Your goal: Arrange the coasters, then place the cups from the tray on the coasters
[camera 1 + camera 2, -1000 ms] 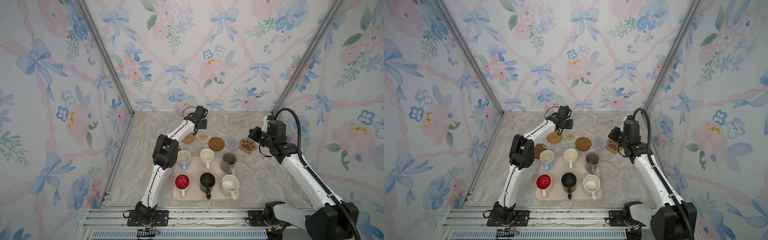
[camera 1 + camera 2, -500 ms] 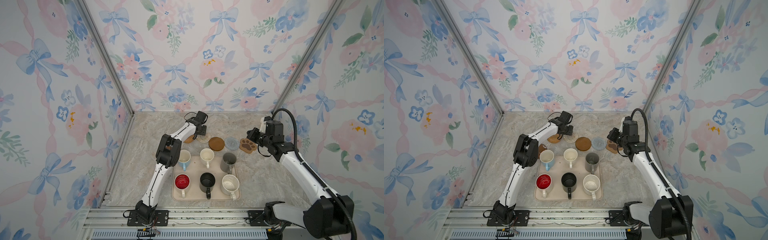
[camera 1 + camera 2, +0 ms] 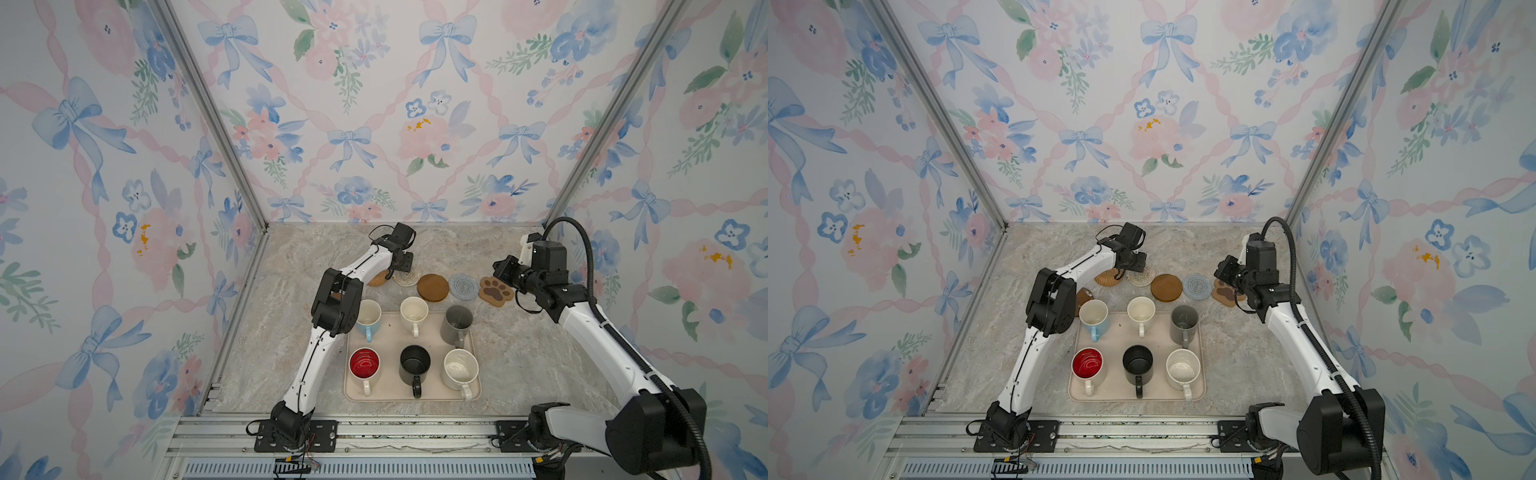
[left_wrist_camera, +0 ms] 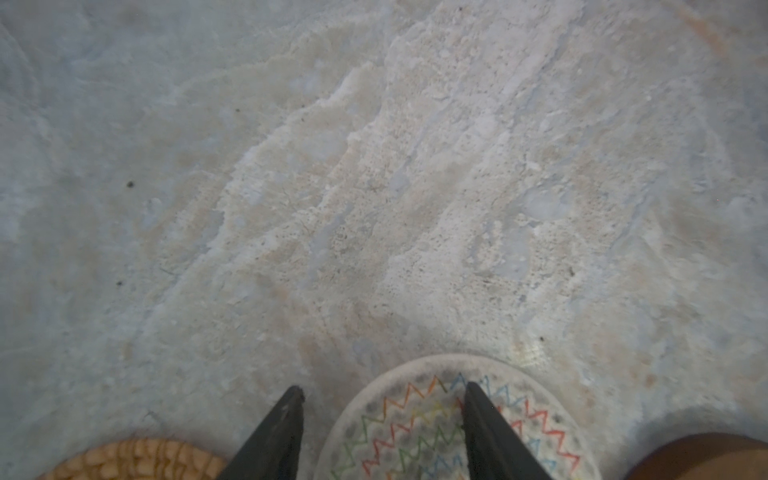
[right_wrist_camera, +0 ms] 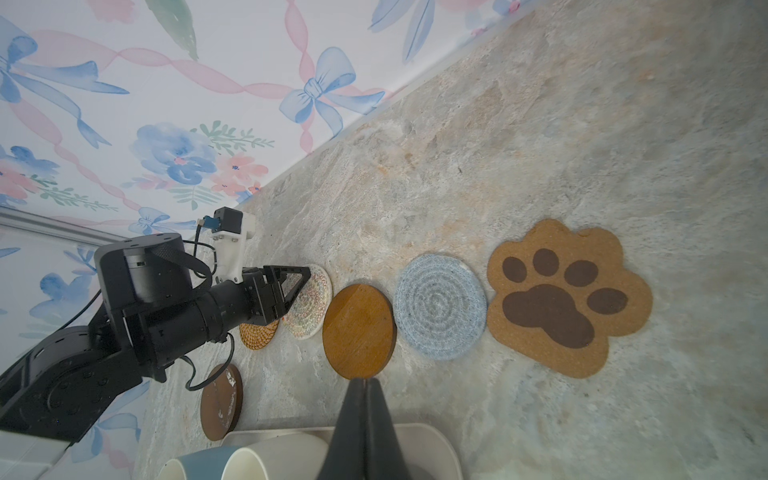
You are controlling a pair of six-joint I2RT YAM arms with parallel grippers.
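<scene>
Progress: you are in the arranging half, which looks nearly finished; the cup half has not begun.
Row: five coasters lie in a line behind the tray: the tan rattan coaster, the cream woven coaster, a brown disc, the blue-grey woven coaster and the paw coaster, each just beside the next.
Stray: the second brown disc lies out of the line, by the tray's far left corner and close to the light blue mug; your left arm partly hides it in both top views.
Cups: all six stand on the tray. Besides the light blue mug, these are the cream mug, grey mug, red-lined mug, black mug and speckled mug. No coaster carries one.
Left gripper: the jaws stand partly apart with nothing between them. One finger is over the cream woven coaster, the other over bare table towards the rattan one.
Right gripper: the jaws are pressed together and empty, hanging at the paw end of the row.
Remaining: you need to bring the stray disc into line, then make six cup placements.
</scene>
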